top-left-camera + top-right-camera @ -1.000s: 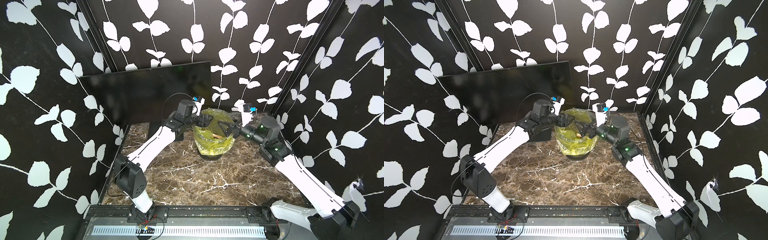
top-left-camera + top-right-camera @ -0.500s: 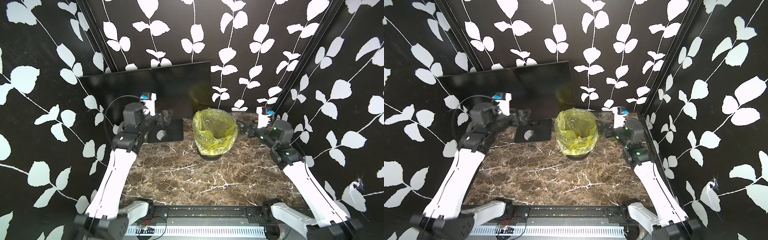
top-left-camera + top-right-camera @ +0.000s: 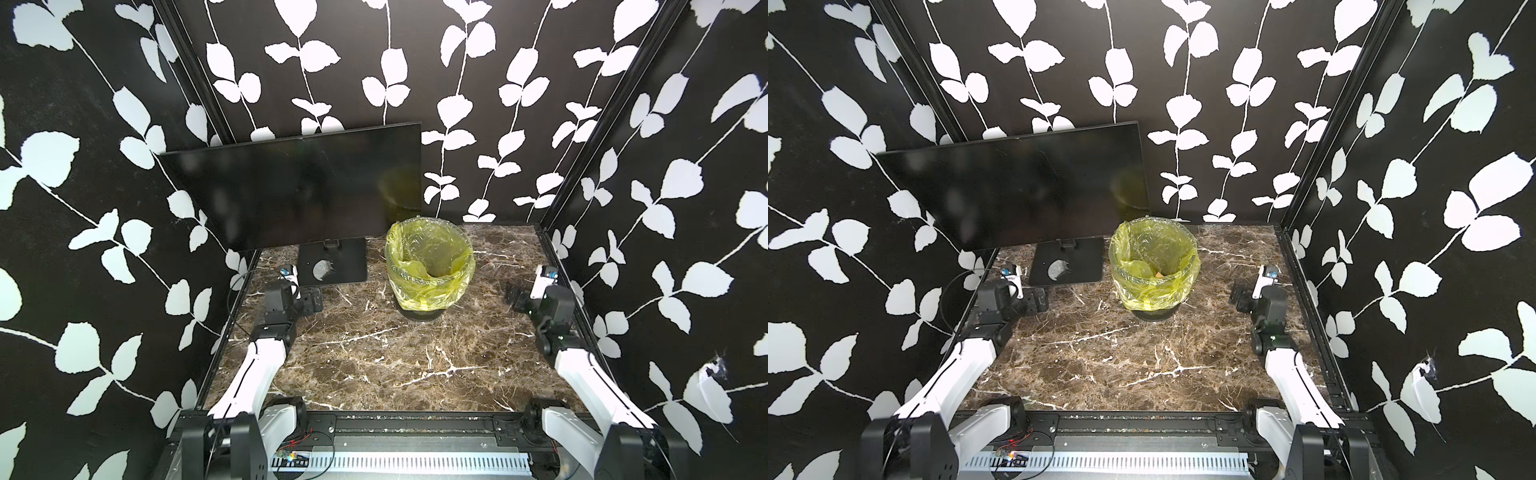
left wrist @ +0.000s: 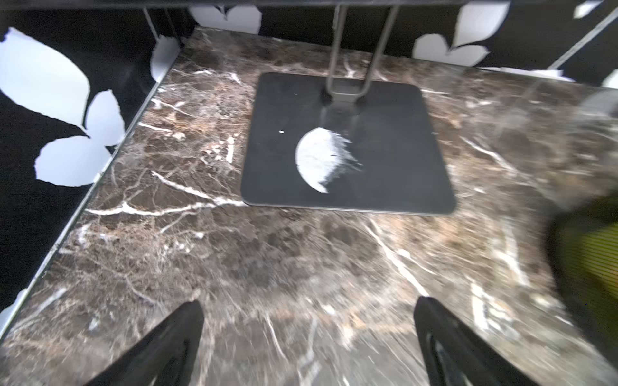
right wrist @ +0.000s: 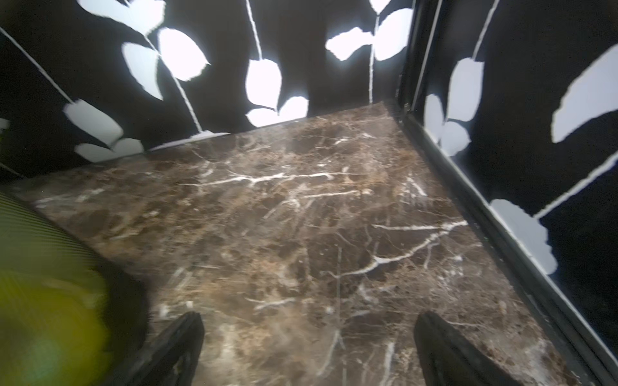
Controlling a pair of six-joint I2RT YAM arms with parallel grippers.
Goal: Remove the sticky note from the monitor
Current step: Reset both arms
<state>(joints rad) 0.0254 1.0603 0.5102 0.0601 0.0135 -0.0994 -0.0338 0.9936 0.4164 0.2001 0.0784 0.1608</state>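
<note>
The monitor [image 3: 291,187] [image 3: 1017,187] stands at the back left on its black base plate [image 3: 332,266] [image 4: 347,143], and its dark screen is bare. A small orange scrap [image 3: 1159,274], by its look the sticky note, lies at the bottom of the bin. My left gripper [image 3: 311,300] [image 4: 307,307] hovers low over the marble just in front of the base plate, open and empty. Near the right wall, my right gripper [image 3: 513,297] [image 5: 307,317] is open too, with nothing between its fingers.
A bin lined with a yellow bag [image 3: 415,286] [image 3: 1142,291] stands mid-table, right of the base plate, between the two grippers. Its edge shows blurred in the wrist views [image 4: 595,254] [image 5: 40,300]. Black leaf-patterned walls close in three sides.
Both arms have drawn back from over the bin, the left to the left side, the right to the right side. The left gripper's jaws have spread wider.
</note>
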